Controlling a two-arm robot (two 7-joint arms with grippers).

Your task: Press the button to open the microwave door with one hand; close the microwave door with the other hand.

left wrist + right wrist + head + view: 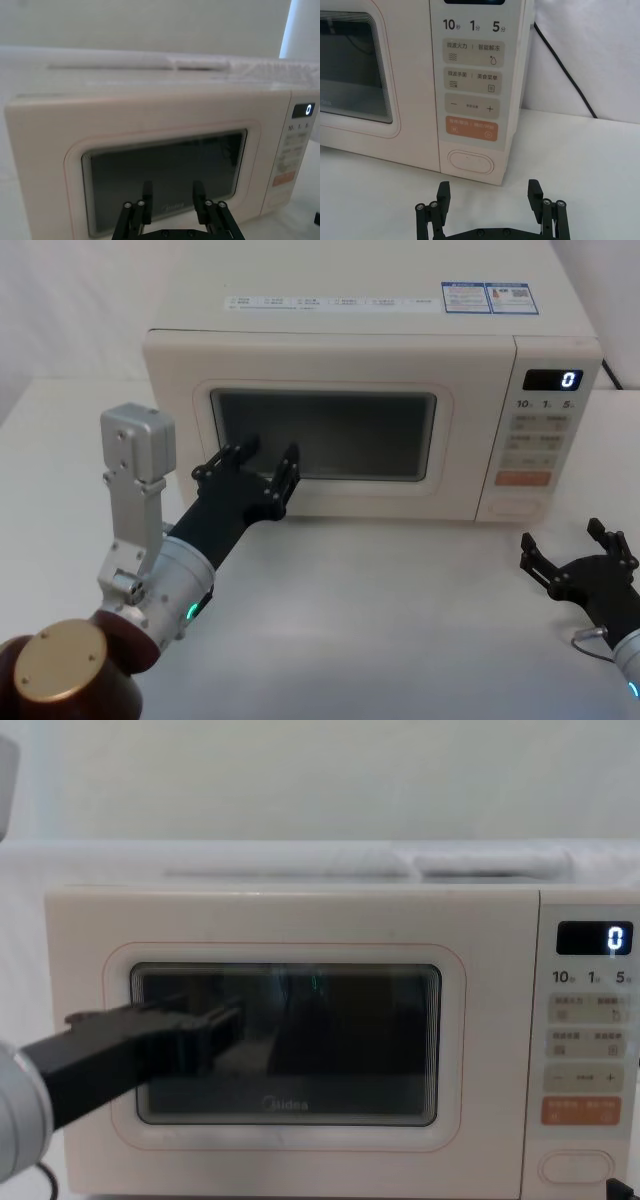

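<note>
The cream microwave door (360, 435) with its dark window sits flush with the oven front, also seen in the chest view (290, 1130). My left gripper (272, 450) is open and reaches toward the window's lower left part; in the left wrist view (172, 186) its fingers point at the glass above the logo. Contact with the door cannot be made out. The wide cream button (470, 162) lies at the bottom of the control panel (520, 508). A short way in front of the button, my right gripper (489, 185) hovers open and low over the table (562, 534).
Above the button are an orange key (471, 128) and pale grey keys; the display (553, 380) reads 0. A black cord (570, 75) runs down the wall to the right of the oven. The white table (400, 620) stretches in front.
</note>
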